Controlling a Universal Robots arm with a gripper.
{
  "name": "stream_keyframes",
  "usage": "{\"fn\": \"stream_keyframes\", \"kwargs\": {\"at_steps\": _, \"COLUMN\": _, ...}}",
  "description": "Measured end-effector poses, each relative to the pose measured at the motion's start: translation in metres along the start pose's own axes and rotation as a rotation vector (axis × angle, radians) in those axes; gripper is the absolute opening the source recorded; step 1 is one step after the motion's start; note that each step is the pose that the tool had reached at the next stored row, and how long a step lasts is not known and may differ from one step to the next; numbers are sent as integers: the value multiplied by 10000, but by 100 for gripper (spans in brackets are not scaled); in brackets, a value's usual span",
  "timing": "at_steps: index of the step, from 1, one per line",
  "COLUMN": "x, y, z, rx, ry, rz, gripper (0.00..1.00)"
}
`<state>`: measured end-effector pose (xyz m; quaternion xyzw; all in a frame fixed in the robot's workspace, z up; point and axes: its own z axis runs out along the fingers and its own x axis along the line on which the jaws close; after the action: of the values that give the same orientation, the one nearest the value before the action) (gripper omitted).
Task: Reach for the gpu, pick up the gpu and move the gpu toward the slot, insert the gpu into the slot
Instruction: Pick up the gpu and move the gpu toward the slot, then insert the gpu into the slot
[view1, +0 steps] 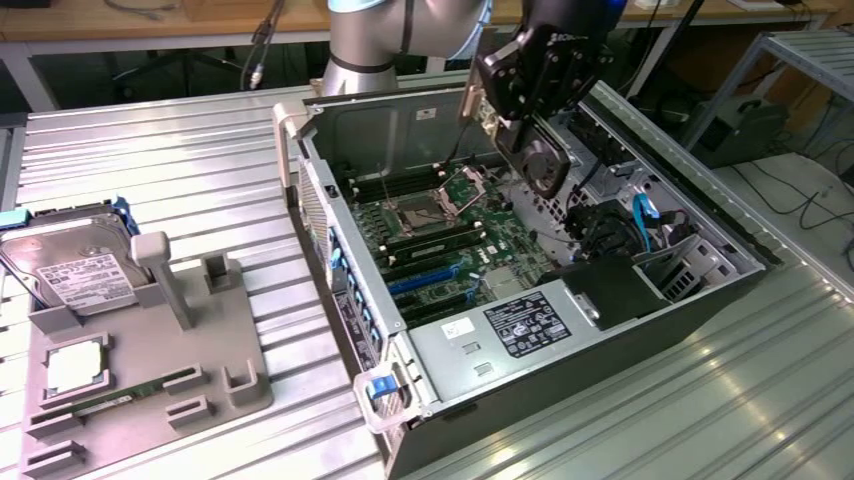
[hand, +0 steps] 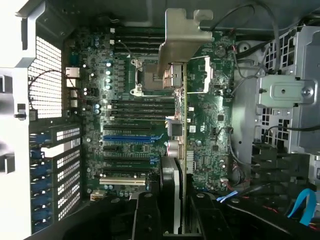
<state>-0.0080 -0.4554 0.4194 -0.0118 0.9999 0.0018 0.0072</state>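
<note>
My gripper (view1: 530, 125) is shut on the gpu (view1: 543, 160), a dark card with a round black fan, and holds it in the air above the open computer case, over the motherboard's far side. In the wrist view the gpu (hand: 184, 125) appears edge-on between my fingers (hand: 146, 216), its silver bracket (hand: 180, 37) pointing away from me over the processor socket. The slot (hand: 131, 138), a long blue strip on the green motherboard, lies beside the card and apart from it. In the exterior view the slot (view1: 430, 272) sits lower on the board, nearer the front than the card.
The open case (view1: 400, 120) lies on a ribbed metal table. Inside are a processor socket (view1: 424, 212), black memory sockets (view1: 434, 243), blue cables (view1: 646, 218) and a labelled silver box (view1: 527, 325). At the exterior view's left, a grey fixture (view1: 200, 330) holds a hard drive (view1: 74, 265).
</note>
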Motion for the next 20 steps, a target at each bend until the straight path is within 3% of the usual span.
{"fn": "stream_keyframes", "kwargs": {"at_steps": 4, "x": -91, "y": -2, "z": 3, "rx": 1, "ry": 0, "rz": -2, "gripper": 28}}
{"fn": "stream_keyframes", "kwargs": {"at_steps": 18, "x": -91, "y": -2, "z": 3, "rx": 0, "ry": 0, "rz": -14, "gripper": 28}}
{"fn": "stream_keyframes", "kwargs": {"at_steps": 20, "x": -91, "y": -2, "z": 3, "rx": -5, "ry": 1, "rz": -374, "gripper": 28}}
